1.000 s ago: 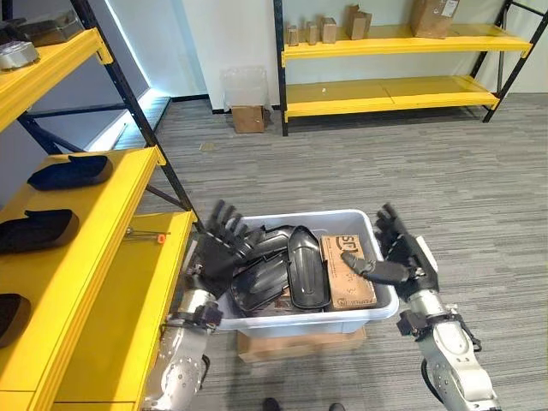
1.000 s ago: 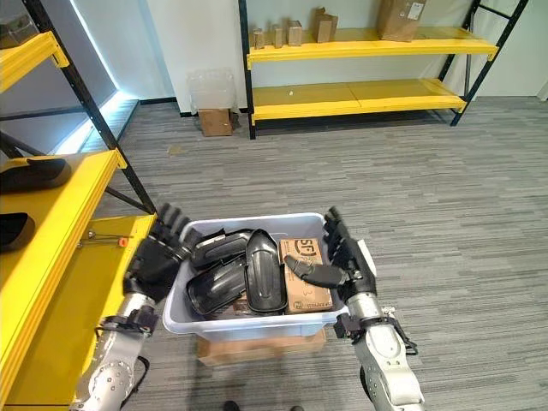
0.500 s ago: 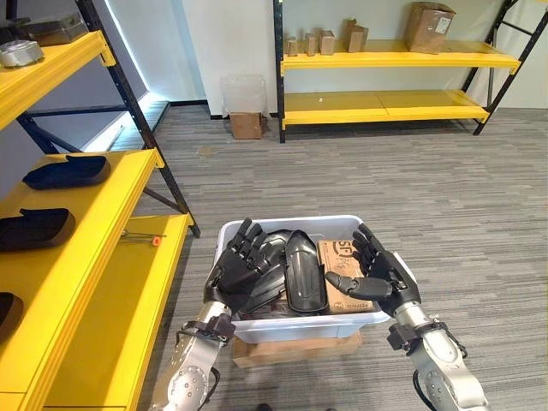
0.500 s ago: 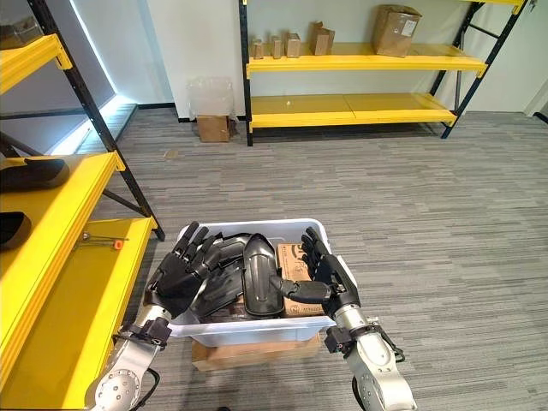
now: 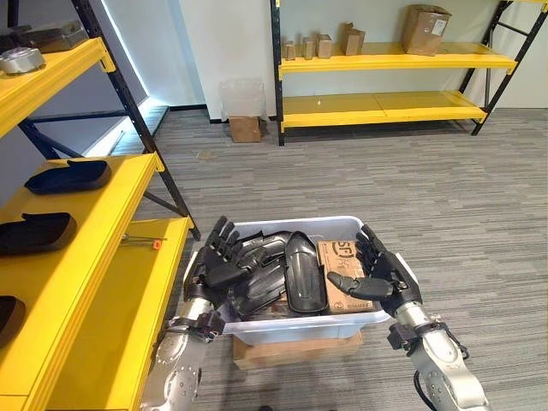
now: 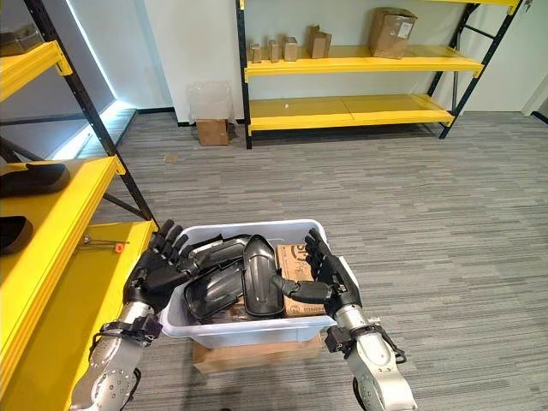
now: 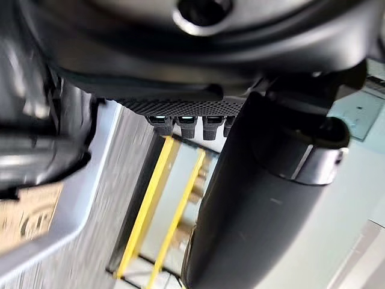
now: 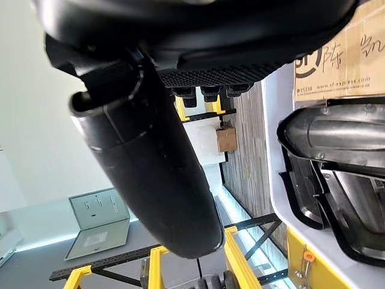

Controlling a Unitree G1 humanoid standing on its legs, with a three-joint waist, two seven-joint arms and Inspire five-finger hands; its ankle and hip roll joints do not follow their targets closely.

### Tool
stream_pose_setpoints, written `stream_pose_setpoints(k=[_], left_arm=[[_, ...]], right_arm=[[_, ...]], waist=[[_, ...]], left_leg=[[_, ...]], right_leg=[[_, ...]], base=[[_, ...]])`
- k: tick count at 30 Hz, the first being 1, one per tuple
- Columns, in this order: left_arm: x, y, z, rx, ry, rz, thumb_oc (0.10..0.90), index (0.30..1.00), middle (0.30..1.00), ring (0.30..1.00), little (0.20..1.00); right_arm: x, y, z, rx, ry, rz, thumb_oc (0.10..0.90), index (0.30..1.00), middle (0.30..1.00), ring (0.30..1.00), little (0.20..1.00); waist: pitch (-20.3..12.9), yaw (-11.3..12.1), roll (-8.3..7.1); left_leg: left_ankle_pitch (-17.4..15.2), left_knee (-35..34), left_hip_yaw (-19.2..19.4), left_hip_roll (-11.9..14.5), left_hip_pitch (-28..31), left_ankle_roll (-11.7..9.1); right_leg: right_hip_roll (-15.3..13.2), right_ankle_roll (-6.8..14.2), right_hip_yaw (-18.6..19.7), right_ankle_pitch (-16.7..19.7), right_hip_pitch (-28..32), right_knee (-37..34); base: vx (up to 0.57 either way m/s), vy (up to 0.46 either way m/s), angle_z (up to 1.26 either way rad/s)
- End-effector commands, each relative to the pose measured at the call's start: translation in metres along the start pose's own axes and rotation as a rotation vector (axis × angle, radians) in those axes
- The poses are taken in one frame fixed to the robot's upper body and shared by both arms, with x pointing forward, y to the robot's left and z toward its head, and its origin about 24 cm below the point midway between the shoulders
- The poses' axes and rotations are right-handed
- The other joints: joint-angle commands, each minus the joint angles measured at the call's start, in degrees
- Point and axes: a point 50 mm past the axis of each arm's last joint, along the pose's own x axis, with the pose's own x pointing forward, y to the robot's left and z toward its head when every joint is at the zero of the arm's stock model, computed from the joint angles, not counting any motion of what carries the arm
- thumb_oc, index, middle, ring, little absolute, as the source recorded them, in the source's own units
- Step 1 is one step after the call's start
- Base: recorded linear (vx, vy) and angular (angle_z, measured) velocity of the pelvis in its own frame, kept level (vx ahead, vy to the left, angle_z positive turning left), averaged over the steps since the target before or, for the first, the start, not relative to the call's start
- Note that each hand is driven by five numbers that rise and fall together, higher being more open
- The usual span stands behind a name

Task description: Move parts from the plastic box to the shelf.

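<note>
Now, what I read off my feeds:
Shelf point(image 5: 103, 248): yellow, at my 9 o'clock; dark trays lie on its levels, with bare board near the front edge.
Far rack point(image 5: 385, 60): at 12 o'clock; open carpet between it and me.
Plastic box point(image 5: 360, 229): white, dead ahead on a cardboard carton point(image 5: 295, 349).
Parts point(image 5: 304, 272): black shells piled inside the box; a brown carton point(image 5: 347, 274) lies at their 3 o'clock.
Left hand point(image 5: 221, 264): fingers spread at the box's 9 o'clock rim, over the parts.
Right hand point(image 5: 383, 278): fingers apart at the 3 o'clock rim, thumb over the brown carton.
Right wrist view: adds a close look at the shells' edges point(image 8: 337, 174).
</note>
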Motion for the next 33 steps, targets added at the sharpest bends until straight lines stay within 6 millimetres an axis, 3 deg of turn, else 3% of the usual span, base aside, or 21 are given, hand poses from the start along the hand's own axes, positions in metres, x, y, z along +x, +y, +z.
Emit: stream_pose_setpoints(k=[1,10,13,22,33], left_arm=[[0.018,0.003,0.051,0.121,-0.259,0.005,0.900,1.000,1.000,1.000,1.000],[0.014,0.025,0.055,0.109,-0.254,0.144,0.900,1.000,1.000,1.000,1.000],[0.012,0.029,0.043,0.090,-0.182,0.162,0.900,1.000,1.000,1.000,1.000],[0.001,0.036,0.011,0.117,-0.002,0.161,0.900,1.000,1.000,1.000,1.000],[-0.010,0.037,-0.006,0.127,0.103,0.133,0.900,1.000,1.000,1.000,1.000]], right_arm=[[0.013,-0.002,0.048,-0.086,-0.265,0.011,0.900,1.000,1.000,1.000,1.000],[0.019,0.001,0.065,-0.202,-0.333,0.040,0.900,1.000,1.000,1.000,1.000],[0.022,0.008,0.072,-0.143,-0.349,0.109,0.900,1.000,1.000,1.000,1.000],[0.020,0.019,0.094,-0.326,-0.406,0.232,0.900,1.000,1.000,1.000,1.000],[0.020,0.043,0.096,-0.459,-0.397,0.372,0.900,1.000,1.000,1.000,1.000]], waist=[[-3.2,0.0,-1.80],[-3.1,1.2,-2.07],[-2.9,1.7,-2.23],[-2.3,3.0,-2.92],[-0.4,4.8,-3.30]], left_leg=[[-5.4,-0.4,-3.1,-1.3,4.0,-0.7],[-5.1,-0.4,-3.6,-1.2,3.9,-0.9],[-5.2,-0.4,-3.7,-1.2,3.9,-0.9],[-5.2,-0.4,-3.9,-1.4,3.8,-0.7],[-5.0,-0.4,-4.7,-1.6,2.2,-0.5]], right_leg=[[-2.3,5.0,2.9,2.3,-1.6,-0.2],[-2.4,5.1,2.4,2.4,-1.3,-0.2],[-2.5,5.1,2.1,2.4,-1.3,-0.2],[-2.6,5.3,1.6,2.7,-1.2,-0.2],[-2.8,5.5,0.7,3.0,-2.6,-0.2]], base=[[0.00,0.000,0.00],[0.00,0.000,0.00],[0.00,0.000,0.00],[0.00,-0.011,0.03],[0.02,-0.017,0.04]])
